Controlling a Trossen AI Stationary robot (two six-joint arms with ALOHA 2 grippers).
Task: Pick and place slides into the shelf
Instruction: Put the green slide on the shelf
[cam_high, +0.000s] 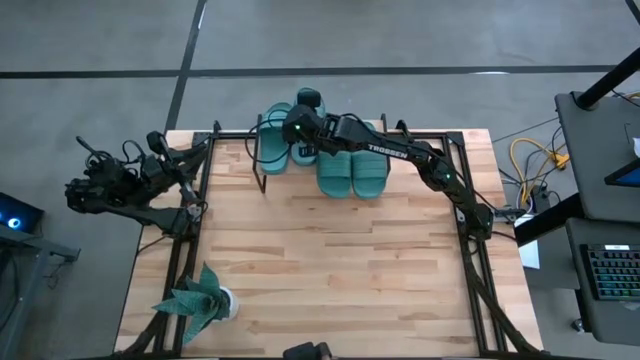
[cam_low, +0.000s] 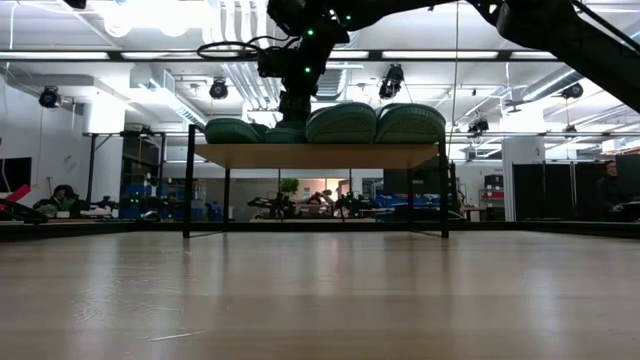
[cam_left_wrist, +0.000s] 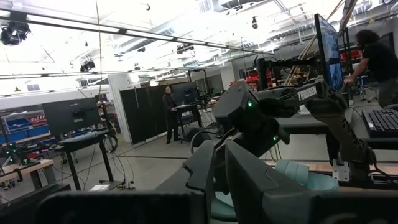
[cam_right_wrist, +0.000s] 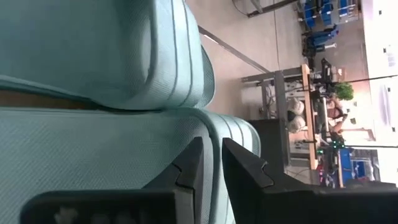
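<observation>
Four teal slides sit on the shelf (cam_low: 320, 155) at the table's far edge. The leftmost slide (cam_high: 272, 140) and the two right ones (cam_high: 334, 172) (cam_high: 369, 172) rest sole-down on the plank, as the low view shows (cam_low: 342, 122). My right gripper (cam_high: 300, 128) (cam_low: 288, 115) reaches in from the right. It stands over the second slide (cam_high: 305, 152) (cam_right_wrist: 93, 168), fingers nearly together on it. My left gripper (cam_left_wrist: 221, 180) is shut and waits at the table's left edge (cam_high: 175, 165). My right gripper (cam_right_wrist: 213, 168) pinches the second slide by its strap, near the strap's ribbed edge (cam_right_wrist: 214, 134). It comes from above, tilted well to the side. The slide lies on the shelf top between its neighbours, level with them (cam_low: 285, 133).
A teal leafy plant in a white pot (cam_high: 200, 300) stands at the near left corner. Black frame rails (cam_high: 470, 250) run along the table's sides. The wooden tabletop (cam_high: 330, 260) in front of the shelf is bare. People stand in the room beyond.
</observation>
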